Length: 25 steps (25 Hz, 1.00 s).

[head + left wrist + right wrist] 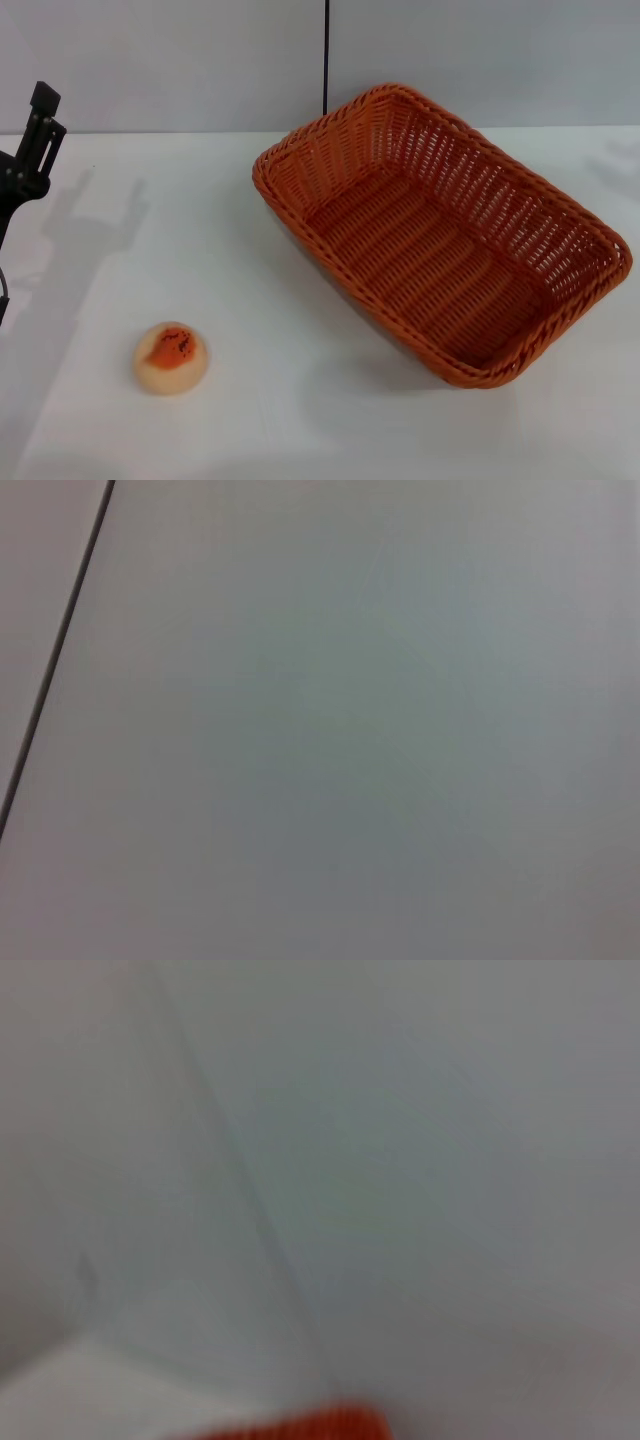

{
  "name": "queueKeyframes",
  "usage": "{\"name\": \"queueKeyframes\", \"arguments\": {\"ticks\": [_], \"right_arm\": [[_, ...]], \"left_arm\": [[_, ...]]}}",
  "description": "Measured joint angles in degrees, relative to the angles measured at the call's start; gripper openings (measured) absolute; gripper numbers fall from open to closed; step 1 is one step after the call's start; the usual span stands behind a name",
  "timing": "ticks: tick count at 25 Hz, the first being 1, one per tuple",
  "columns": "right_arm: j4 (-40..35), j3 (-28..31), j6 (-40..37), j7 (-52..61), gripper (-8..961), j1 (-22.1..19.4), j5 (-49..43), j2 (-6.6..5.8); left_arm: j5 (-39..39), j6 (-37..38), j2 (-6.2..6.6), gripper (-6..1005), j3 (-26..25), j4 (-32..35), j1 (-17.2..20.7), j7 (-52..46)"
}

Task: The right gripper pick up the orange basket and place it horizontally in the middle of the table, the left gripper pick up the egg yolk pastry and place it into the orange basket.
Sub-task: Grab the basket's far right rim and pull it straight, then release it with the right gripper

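The orange basket [480, 190] stands empty on the white table [300, 410], right of centre in the head view, with its long side running diagonally from back left to front right. The egg yolk pastry [171, 357] lies alone on the table at the front left, well apart from the basket. My left gripper [38, 125] hangs raised at the far left edge, behind and to the left of the pastry, holding nothing. The right gripper is out of view. At the edge of the right wrist view, a blurred strip of the orange basket [300, 1425] shows.
A grey wall with a thin dark vertical seam [326, 55] stands behind the table. The left wrist view shows only a plain pale surface crossed by a dark line [60, 650]. Bare tabletop lies between the pastry and the basket.
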Motion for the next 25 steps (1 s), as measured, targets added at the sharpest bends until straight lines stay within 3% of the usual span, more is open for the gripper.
{"name": "queueKeyframes", "arguments": {"ticks": [3,7,11,15,18,25], "right_arm": [[-5.39,-4.87,-3.44,6.79,519,4.95,-9.86,-1.08],[-6.44,-7.82,-3.54,9.37,520,7.98,-14.76,-1.30],[-3.70,-10.60,-0.42,9.76,521,11.52,-19.58,-0.12],[1.46,-13.84,4.34,9.63,522,12.64,-20.27,0.26],[5.14,-15.17,6.97,8.81,695,13.38,-20.23,0.71],[8.22,-19.49,9.01,8.01,692,13.66,-20.31,1.65]], "left_arm": [[0.00,-0.03,-0.02,721,0.02,-0.02,0.04,-0.03],[0.01,-0.03,-0.08,721,0.02,-0.03,0.04,-0.04],[0.01,-0.09,-0.15,720,0.09,-0.03,0.12,-0.05],[0.01,-0.32,-0.18,720,0.56,-0.03,0.42,-0.07],[0.01,-0.49,-0.18,720,0.62,-0.03,0.48,-0.07],[0.01,-1.40,-0.18,720,0.64,-0.02,0.58,-0.07]]}}
